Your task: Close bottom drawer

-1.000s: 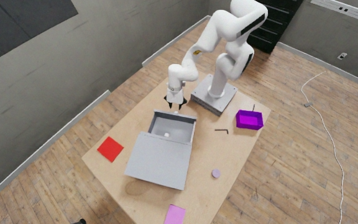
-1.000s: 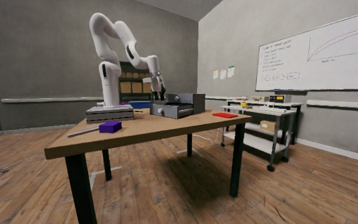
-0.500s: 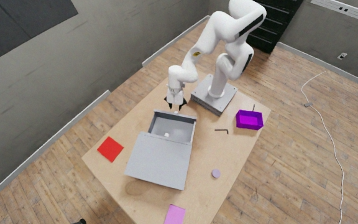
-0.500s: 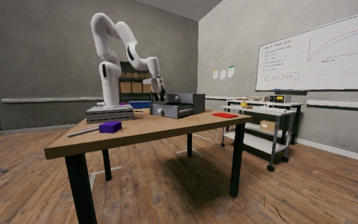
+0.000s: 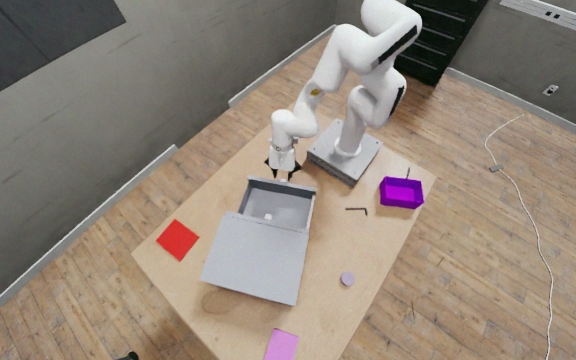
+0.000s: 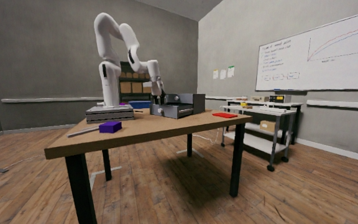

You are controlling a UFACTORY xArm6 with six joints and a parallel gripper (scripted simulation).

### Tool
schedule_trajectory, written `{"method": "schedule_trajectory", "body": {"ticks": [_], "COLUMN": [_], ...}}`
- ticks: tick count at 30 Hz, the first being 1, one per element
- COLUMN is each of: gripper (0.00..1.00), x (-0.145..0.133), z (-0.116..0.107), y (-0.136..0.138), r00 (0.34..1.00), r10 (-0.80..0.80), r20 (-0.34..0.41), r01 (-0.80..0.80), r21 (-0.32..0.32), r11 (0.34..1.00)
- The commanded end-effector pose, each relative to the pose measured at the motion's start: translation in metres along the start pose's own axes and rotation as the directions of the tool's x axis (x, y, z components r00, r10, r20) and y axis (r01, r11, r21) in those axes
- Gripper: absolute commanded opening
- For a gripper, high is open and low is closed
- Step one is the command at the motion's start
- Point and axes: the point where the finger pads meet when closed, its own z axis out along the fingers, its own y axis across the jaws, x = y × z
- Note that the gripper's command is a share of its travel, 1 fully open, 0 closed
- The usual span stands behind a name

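A grey cabinet (image 5: pixel 258 257) stands on the wooden table, also seen in the side view (image 6: pixel 194 103). Its bottom drawer (image 5: pixel 278 202) is pulled far out toward the robot base, with a small white knob on the cabinet's front above it. The drawer's front panel (image 6: pixel 161 110) carries a round knob (image 6: pixel 159 110). My gripper (image 5: pixel 282 173) points down just outside the drawer's front panel, fingers partly open with nothing between them. In the side view the gripper (image 6: pixel 158 99) sits right above the front panel's top edge.
The robot base plate (image 5: pixel 344 156) is close behind the gripper. A purple bin (image 5: pixel 401 192), a black hex key (image 5: pixel 357 210), a lilac disc (image 5: pixel 347 278), a red square (image 5: pixel 177 239) and a pink square (image 5: pixel 281 345) lie on the table.
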Motion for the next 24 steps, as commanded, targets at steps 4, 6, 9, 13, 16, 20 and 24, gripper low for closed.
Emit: {"method": "schedule_trajectory", "body": {"ticks": [4, 6, 9, 13, 16, 20, 24], "gripper": [0.6, 0.6, 0.6, 0.6, 0.6, 0.6, 0.6], "x": [0.0, 0.001, 0.001, 0.002, 0.002, 0.002, 0.002], "z": [0.008, 0.01, 0.012, 0.014, 0.016, 0.017, 0.017], "y": [-0.001, -0.001, -0.001, -0.001, -0.001, -0.001, -0.001], "r00": [1.0, 1.0, 1.0, 1.0, 1.0, 1.0, 1.0], "r10": [-0.001, -0.001, -0.001, -0.001, -0.001, -0.001, -0.001], "r20": [0.003, 0.003, 0.003, 0.003, 0.003, 0.003, 0.003], "r01": [0.001, 0.001, 0.001, 0.001, 0.001, 0.001, 0.001], "r21": [0.002, 0.002, 0.002, 0.002, 0.002, 0.002, 0.002], "r11": [1.0, 1.0, 1.0, 1.0, 1.0, 1.0, 1.0]}}
